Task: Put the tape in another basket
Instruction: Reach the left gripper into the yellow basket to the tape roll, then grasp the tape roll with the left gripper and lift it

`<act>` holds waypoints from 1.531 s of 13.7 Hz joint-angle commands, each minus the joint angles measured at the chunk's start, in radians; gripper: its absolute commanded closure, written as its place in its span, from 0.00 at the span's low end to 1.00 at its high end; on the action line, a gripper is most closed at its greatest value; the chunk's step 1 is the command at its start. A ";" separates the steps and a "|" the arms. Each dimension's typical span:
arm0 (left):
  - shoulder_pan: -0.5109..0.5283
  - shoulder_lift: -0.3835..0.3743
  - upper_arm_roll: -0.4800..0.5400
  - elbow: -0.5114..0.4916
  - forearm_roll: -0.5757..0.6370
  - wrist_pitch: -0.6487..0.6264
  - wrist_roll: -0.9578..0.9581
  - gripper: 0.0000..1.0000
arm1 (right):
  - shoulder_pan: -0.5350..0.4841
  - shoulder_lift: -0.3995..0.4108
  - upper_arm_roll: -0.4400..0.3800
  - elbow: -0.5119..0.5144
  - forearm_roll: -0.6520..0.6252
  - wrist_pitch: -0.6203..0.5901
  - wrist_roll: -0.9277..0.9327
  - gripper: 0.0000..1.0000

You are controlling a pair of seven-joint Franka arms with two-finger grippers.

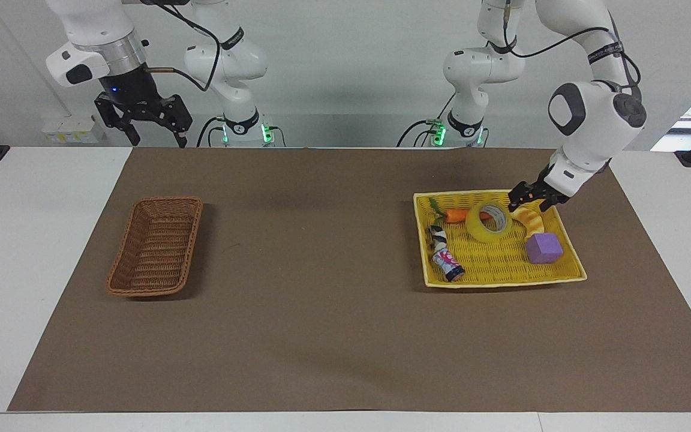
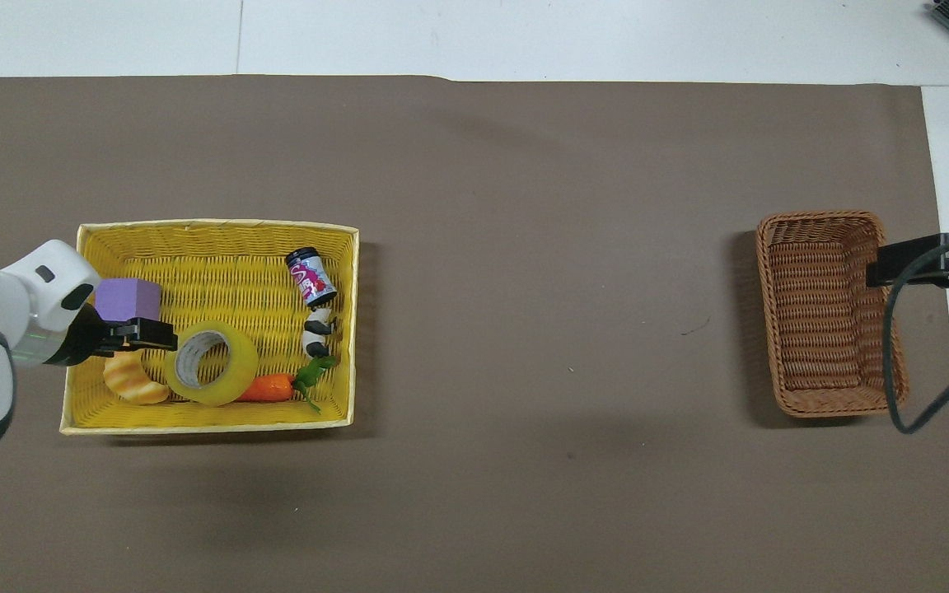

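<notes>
Over my yellow tray [image 1: 568, 252], left gripper [image 1: 527, 198] slanted down beside the tape [image 1: 489, 221], fingers spread wide; right gripper [image 1: 143, 119] parked spread, overhead showing it above the basket [image 2: 829, 313].

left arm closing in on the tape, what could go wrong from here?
1. The tape lies wedged between a toy croissant and a toy carrot in the yellow tray. The left gripper, over the croissant, may clip or drag either.
2. The roll is wide and leans, so a rim grasp could slip.
3. The wicker basket sits at the right arm's end, under the waiting right gripper; the carry may need a handover.
</notes>
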 commanded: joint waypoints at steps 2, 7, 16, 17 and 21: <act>-0.039 0.003 0.010 -0.093 -0.011 0.086 0.012 0.24 | -0.005 -0.013 0.000 -0.012 0.015 -0.001 -0.035 0.00; -0.043 0.013 0.010 -0.157 -0.011 0.192 0.029 0.77 | -0.005 -0.013 0.000 -0.012 0.014 -0.001 -0.035 0.00; -0.004 0.003 0.014 0.161 -0.011 -0.150 -0.030 1.00 | 0.003 -0.016 0.005 -0.017 0.018 -0.001 -0.035 0.00; -0.007 0.003 0.014 0.190 -0.011 -0.167 -0.069 1.00 | 0.006 -0.014 0.007 -0.018 0.032 0.001 -0.034 0.00; -0.052 0.000 0.002 0.252 -0.011 -0.176 -0.164 1.00 | 0.041 -0.010 0.016 -0.060 0.151 0.099 -0.026 0.00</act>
